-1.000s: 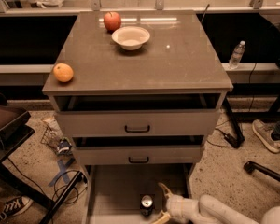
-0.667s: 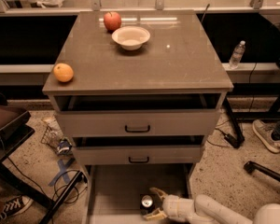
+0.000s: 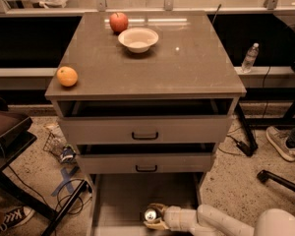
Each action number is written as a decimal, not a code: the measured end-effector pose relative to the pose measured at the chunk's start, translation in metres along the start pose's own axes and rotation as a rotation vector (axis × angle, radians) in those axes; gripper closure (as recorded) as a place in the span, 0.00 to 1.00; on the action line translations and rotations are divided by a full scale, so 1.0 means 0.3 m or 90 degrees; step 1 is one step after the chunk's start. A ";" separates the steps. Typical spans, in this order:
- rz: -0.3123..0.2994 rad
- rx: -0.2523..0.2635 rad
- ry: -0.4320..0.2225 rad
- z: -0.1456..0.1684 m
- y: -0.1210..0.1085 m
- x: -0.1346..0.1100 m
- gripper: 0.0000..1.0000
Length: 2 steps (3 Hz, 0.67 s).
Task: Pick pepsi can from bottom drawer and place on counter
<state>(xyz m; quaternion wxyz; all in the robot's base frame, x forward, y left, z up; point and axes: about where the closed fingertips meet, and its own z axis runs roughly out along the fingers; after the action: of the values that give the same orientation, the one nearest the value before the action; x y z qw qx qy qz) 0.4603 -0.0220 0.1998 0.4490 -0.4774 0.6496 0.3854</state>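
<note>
The pepsi can (image 3: 150, 215), dark with a shiny silver top, stands upright in the pulled-out bottom drawer (image 3: 118, 200), near its front middle. My gripper (image 3: 154, 216) reaches in from the lower right on a white arm. It is closing, with one finger behind the can and one in front of it. The can still rests on the drawer floor. The counter (image 3: 187, 68) is the grey-brown top of the cabinet, above the two upper drawers.
On the counter are a red apple (image 3: 118, 21), a white bowl (image 3: 138, 39) and an orange (image 3: 67, 76). The two upper drawers with black handles (image 3: 145, 135) stand slightly open. A water bottle (image 3: 250, 57) stands on a ledge to the right. Cables and clutter lie on the floor to the left.
My gripper has moved left along the bottom drawer until its fingers stand on either side of the can. The can has shifted slightly to the left.
</note>
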 end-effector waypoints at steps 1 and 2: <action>0.007 -0.006 -0.005 0.025 0.009 -0.008 0.94; 0.063 -0.010 -0.042 -0.133 0.029 -0.155 1.00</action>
<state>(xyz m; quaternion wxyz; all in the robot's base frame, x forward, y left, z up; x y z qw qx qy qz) 0.4499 -0.0443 0.2567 0.4466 -0.4352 0.6542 0.4280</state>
